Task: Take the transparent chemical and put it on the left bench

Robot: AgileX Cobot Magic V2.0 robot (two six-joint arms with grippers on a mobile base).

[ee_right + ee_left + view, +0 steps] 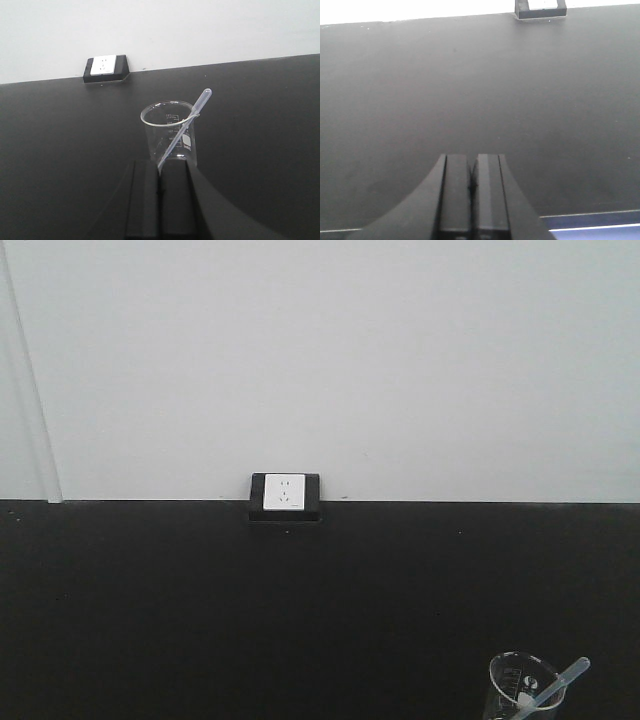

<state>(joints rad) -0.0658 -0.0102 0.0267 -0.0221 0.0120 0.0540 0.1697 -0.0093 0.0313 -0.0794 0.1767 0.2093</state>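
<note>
Front view: matte black table [200, 610] fills the lower half of the frame, plain white wall [320, 350] the upper half. A white socket in a black housing [285, 496] sits mid-frame where table meets wall.

Task item: the slim clear plastic dropper with a bluish-white bulb [560, 682] is at the lower right corner of the front view. It stands inside a clear glass beaker with white markings [515, 685], which the bottom edge of the frame cuts off.

Right wrist view: the beaker is upright at centre frame. The dropper leans across it, stem resting on the rim at the right, bulb sticking out up and to the right, lower end down inside the glass. The socket is at upper left, well apart from the beaker.

Right pincer [159, 170]: fingers pressed together with only a thin seam between them, nothing gripped. The tips sit just in front of the beaker base at lower centre; cannot tell whether they touch the glass.

Left pincer [471, 167]: fingers also pressed together, nothing held, at lower centre over bare table. The socket is cropped at the top edge, right of centre. A bluish strip [600, 221] runs along the table's near edge at lower right.
</note>
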